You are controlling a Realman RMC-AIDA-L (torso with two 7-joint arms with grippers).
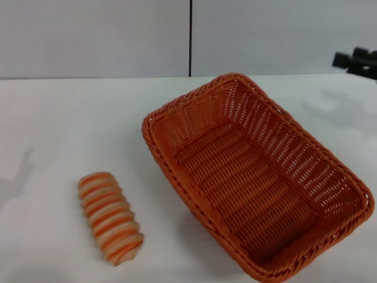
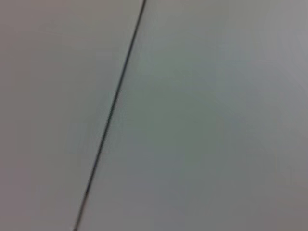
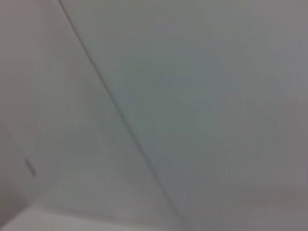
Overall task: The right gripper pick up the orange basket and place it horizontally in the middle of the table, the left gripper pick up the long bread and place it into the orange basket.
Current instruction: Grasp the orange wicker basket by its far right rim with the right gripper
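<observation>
The orange basket (image 1: 259, 177) lies on the white table (image 1: 59, 130) at the right of the head view, set at a slant with one corner toward the back. The long bread (image 1: 111, 217), striped orange and cream, rests on the table to the basket's left, near the front. My right gripper (image 1: 355, 61) shows only as a dark shape at the far right edge, high above the table's back, well clear of the basket. The left gripper is out of view. Both wrist views show only a grey wall with a dark seam.
A grey wall with a vertical dark seam (image 1: 190, 38) stands behind the table. Bare tabletop stretches across the left and back of the head view.
</observation>
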